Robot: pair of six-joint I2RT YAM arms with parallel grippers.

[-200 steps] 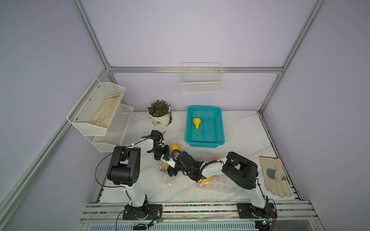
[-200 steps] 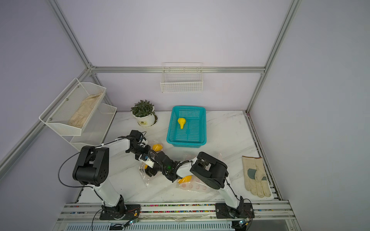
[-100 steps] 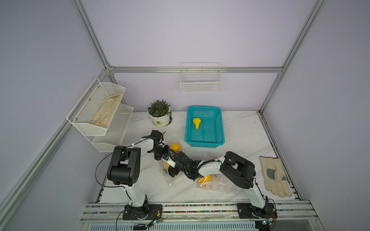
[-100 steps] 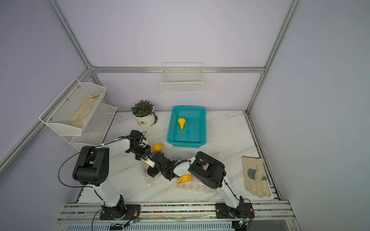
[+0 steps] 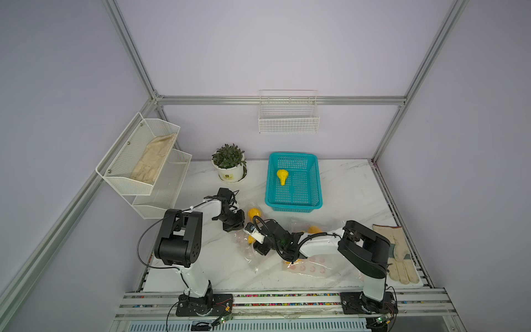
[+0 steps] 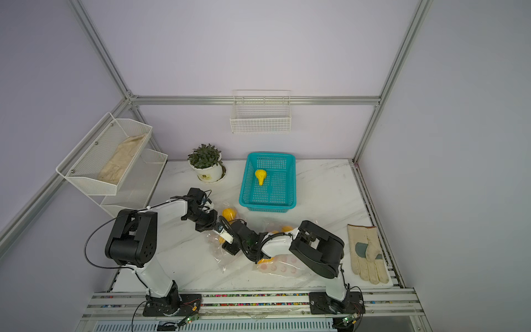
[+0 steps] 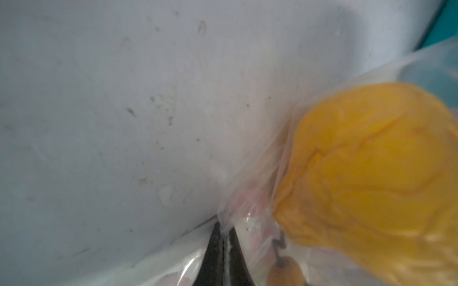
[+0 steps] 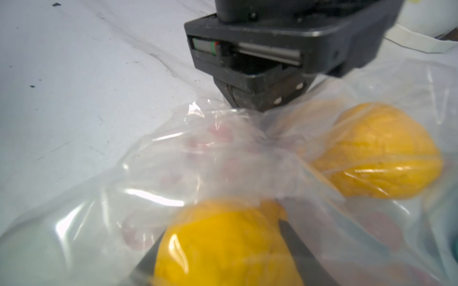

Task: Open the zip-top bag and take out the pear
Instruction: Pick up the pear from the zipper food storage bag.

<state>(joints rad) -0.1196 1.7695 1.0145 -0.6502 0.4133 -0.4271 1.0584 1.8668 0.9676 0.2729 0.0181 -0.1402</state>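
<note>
Near the middle of the white marbled bench (image 5: 347,186), just in front of a teal plastic basket (image 5: 293,203), the two arms meet over a clear zip-top bag with pink prints (image 8: 198,158). The left hand (image 8: 244,105) pinches a gathered fold of that bag, its black fingertips (image 7: 215,247) pressed together on the film. The right hand (image 8: 223,257) faces it from the opposite side, its two dark fingers (image 8: 300,250) parted to either side of a yellow pear (image 8: 213,232) and lying close along it. Whether they squeeze the fruit firmly cannot be told. Glossy film creases over part of this pear, which sits low in the crumpled bag between the two hands. A second yellow pear (image 8: 371,153) lies just beyond, behind film and close beside the left hand, and both top views show it as a rounded yellow shape (image 5: 254,213) near the basket's front edge. Inside the basket lies a third yellow pear (image 5: 282,176). Another printed clear bag (image 5: 313,267) lies flat under the right arm.
</note>
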